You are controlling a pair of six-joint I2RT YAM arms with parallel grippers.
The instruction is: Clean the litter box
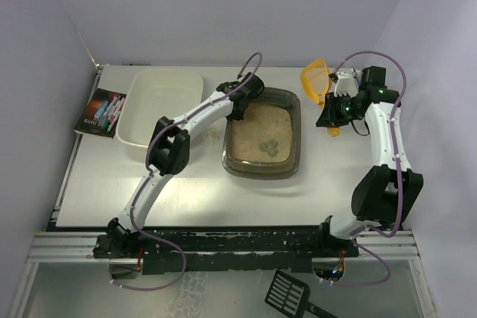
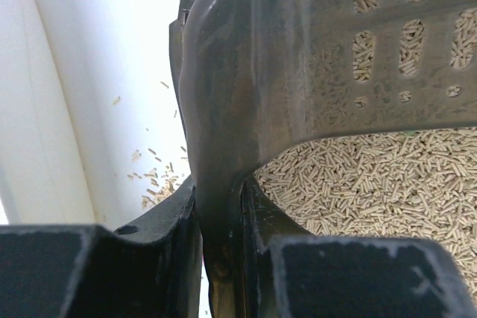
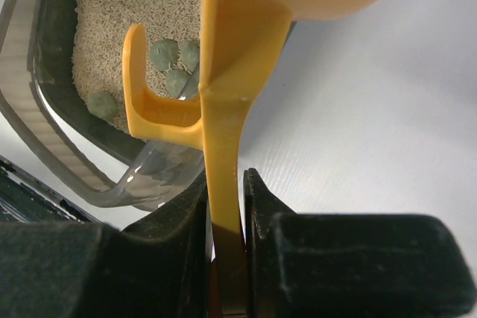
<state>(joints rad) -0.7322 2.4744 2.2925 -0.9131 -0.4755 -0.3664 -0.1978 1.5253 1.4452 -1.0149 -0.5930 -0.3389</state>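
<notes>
The litter box (image 1: 262, 133), a dark brown translucent tray of beige pellet litter, sits mid-table with grey-green lumps (image 1: 269, 148) near its front. My left gripper (image 1: 240, 102) is shut on the box's back-left rim. In the left wrist view the jaws (image 2: 220, 206) pinch the dark wall (image 2: 298, 57), with litter (image 2: 373, 176) behind it. My right gripper (image 1: 333, 109) is shut on the handle of a yellow scoop (image 1: 314, 80), to the right of the box. In the right wrist view the gripper (image 3: 223, 206) clamps the scoop (image 3: 238, 72), with the lumps (image 3: 168, 57) and the box's rim (image 3: 45, 109) beyond.
A white plastic tub (image 1: 160, 106) stands left of the box. A small printed box (image 1: 100, 112) lies at the table's left edge. A black slotted scoop (image 1: 294, 296) lies below the front rail. Loose pellets (image 2: 153, 176) are scattered on the white surface beside the box.
</notes>
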